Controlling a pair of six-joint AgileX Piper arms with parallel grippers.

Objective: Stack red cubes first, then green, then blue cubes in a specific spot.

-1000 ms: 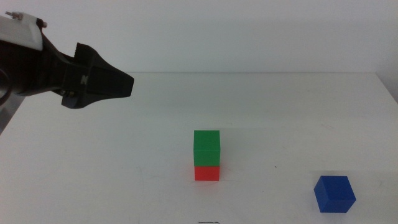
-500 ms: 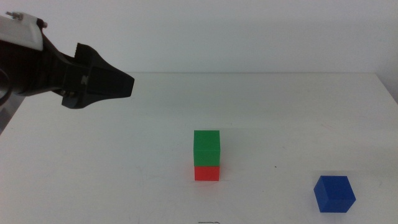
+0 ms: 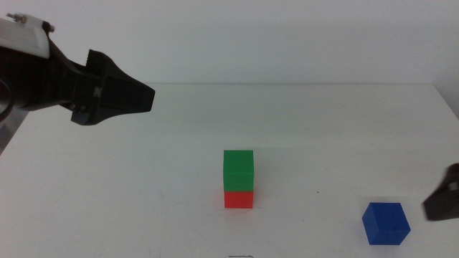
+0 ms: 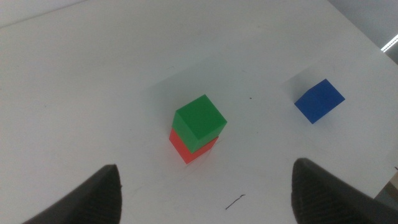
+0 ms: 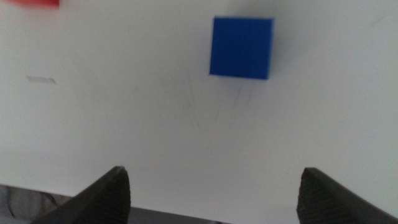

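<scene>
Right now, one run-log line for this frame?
green cube on red cube | blue cube loose | right gripper open, near blue | left gripper open, raised

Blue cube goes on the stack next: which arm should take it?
Right. The right gripper is open beside the blue cube; the left gripper, open too, hangs far off, beyond the green cube on the red cube.

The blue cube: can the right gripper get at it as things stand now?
Probably yes. The blue cube lies alone on the bare white table, apart from the green cube stack. The right gripper is open, with nothing between them.
</scene>
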